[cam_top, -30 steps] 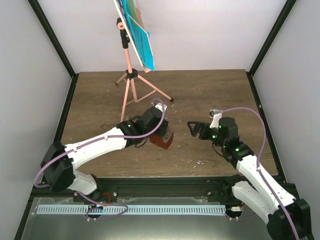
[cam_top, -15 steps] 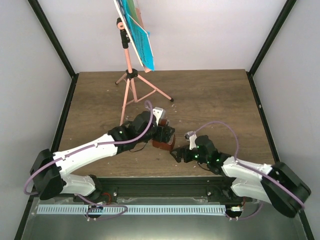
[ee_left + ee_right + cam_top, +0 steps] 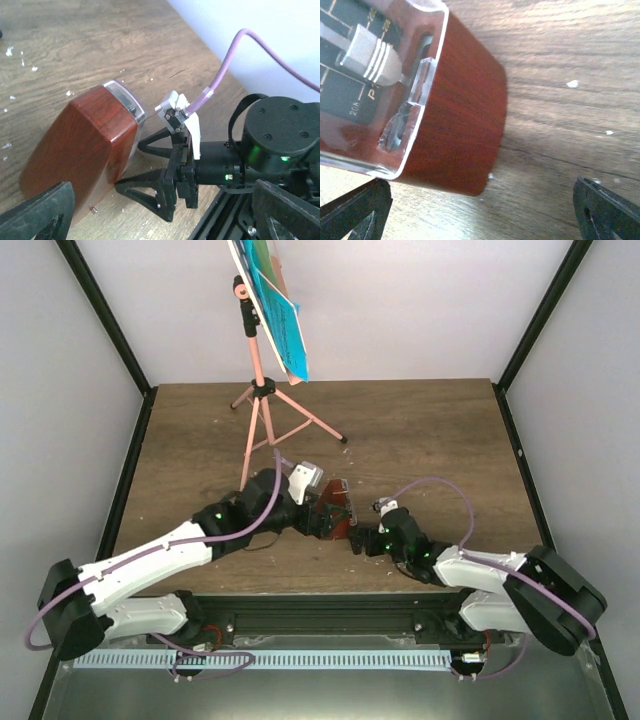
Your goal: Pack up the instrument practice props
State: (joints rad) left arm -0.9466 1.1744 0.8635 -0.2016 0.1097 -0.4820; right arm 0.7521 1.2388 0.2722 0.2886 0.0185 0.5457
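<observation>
The metronome lies tipped over on the wooden table, near the near edge and about midway between left and right. One reddish-brown wood face is turned up. Its clear cover faces right, and the silver pendulum weight shows through it. The left gripper reaches in from the left with its jaws spread wide. The metronome sits between its fingers without being clamped, though its base is close to one of them. The right gripper comes in low from the right, also spread wide and holding nothing. Its black fingertips are just beside the covered face, and I cannot tell whether they touch it. A purple cable loops off the right wrist. Small white specks dot the wood around the metronome. Well apart from all this, at the far left of the table, the pink music stand is upright on its tripod legs. The blue pages rest on its tilted desk.
</observation>
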